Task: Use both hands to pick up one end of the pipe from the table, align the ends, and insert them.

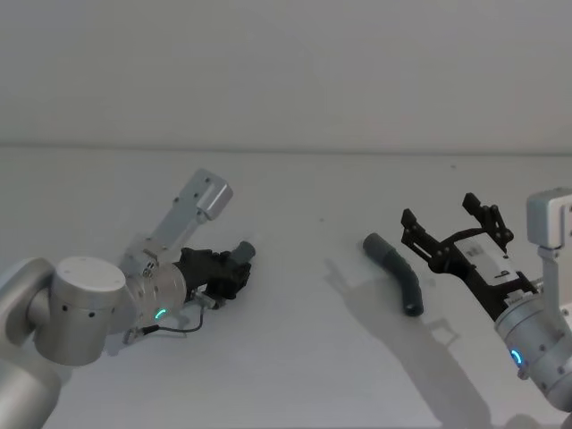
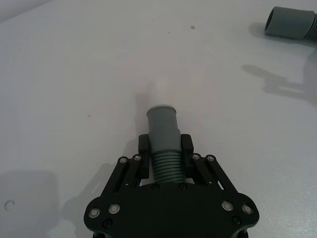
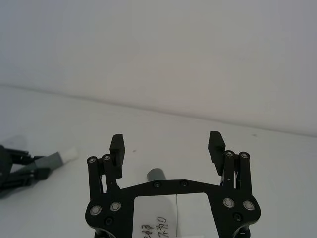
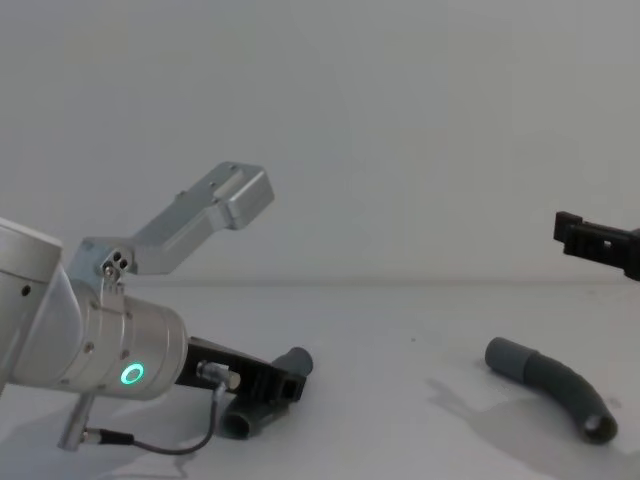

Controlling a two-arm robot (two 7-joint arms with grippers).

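Right pipe (image 1: 399,270) lies on table (image 1: 295,357), left pipe (image 1: 243,252) apart

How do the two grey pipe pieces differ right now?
The short dark grey plastic pipe piece with the pale tip is clamped in the black two-finger left claw; the curved dark grey plastic pipe piece lies free on the white table, near the open black right claw. Its ends are grey. Both are ribbed.

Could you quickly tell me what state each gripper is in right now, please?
Left gripper: closed, holding a pipe piece.
Right gripper: open, holding nothing.
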